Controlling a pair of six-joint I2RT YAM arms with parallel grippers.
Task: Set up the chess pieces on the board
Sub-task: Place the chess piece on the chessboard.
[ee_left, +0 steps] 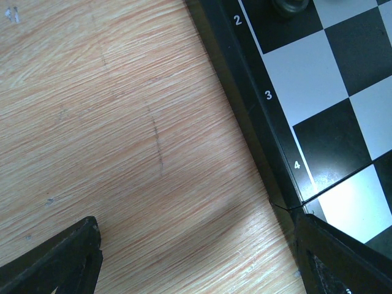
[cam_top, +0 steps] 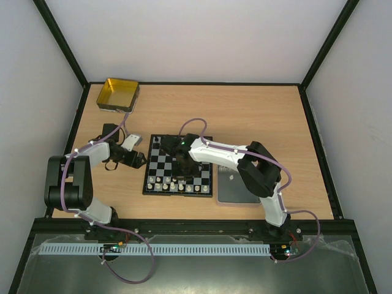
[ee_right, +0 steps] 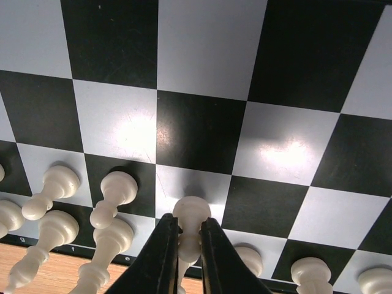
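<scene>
Chess pieces (ee_right: 116, 187) stand white in near rows of board (cam_top: 179, 165) | right arm (cam_top: 220, 153) reaches left over board, right pincer (ee_right: 188, 242) clenched on one pawn (ee_right: 191, 212) there | left arm (cam_top: 92, 150) bent, left pincer (ee_left: 199, 263) spread wide above table (ee_left: 122, 122), just beside board's left edge.

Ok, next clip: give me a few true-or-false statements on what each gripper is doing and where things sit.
1. The right gripper is shut on a white pawn. True.
2. The left gripper holds a black piece. False: it is open and empty, over bare table beside the left border of the board.
3. White pieces stand along the board's near edge. True.
4. The yellow tin sits right of the board. False: it is at the table's far left corner.
</scene>
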